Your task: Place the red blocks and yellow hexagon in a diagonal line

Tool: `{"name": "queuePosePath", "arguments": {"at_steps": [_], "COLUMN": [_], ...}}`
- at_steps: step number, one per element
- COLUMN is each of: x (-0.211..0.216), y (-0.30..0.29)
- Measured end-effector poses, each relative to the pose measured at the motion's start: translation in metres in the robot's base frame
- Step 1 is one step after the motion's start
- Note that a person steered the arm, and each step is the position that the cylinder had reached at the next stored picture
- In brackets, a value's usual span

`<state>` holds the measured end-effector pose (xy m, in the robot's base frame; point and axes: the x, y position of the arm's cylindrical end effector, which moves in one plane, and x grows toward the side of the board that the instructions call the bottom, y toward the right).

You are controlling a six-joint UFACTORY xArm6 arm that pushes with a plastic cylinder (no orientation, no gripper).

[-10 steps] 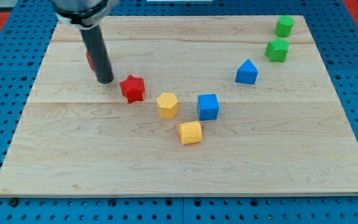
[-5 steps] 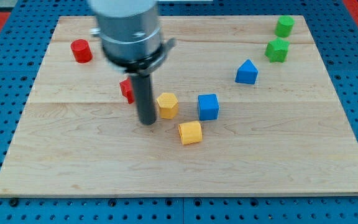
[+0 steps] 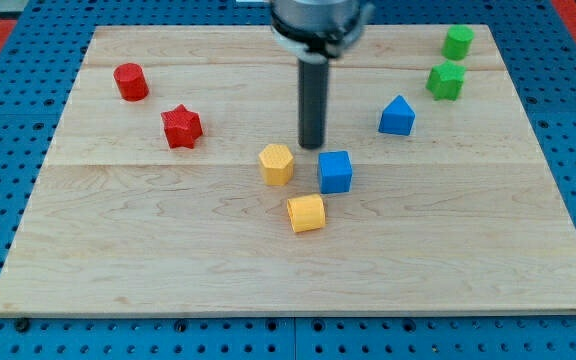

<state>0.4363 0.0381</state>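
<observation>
A red cylinder (image 3: 129, 81) sits at the board's upper left. A red star (image 3: 181, 127) lies below and to the right of it. A yellow hexagon (image 3: 276, 164) lies further down and right, near the board's middle. These three run in a rough diagonal from upper left to lower right. My tip (image 3: 312, 144) is just above and to the right of the yellow hexagon, close above the blue cube (image 3: 335, 171), touching neither.
A yellow cylinder (image 3: 306, 213) lies below the hexagon. A blue house-shaped block (image 3: 397, 116) sits to the right. Two green blocks (image 3: 457, 42) (image 3: 445, 80) are at the upper right. The wooden board (image 3: 118, 260) rests on a blue pegboard.
My tip swept from the upper left, down past the star, then right and up beside the blue cube. The red star shifted up and left; the hexagon moved slightly.
</observation>
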Motion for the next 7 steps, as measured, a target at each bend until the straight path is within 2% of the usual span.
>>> {"name": "queuePosePath", "arguments": {"at_steps": [1, 4, 6, 7], "x": [0.01, 0.007, -0.046, -0.065], "y": [-0.005, -0.088, -0.126, -0.119]}}
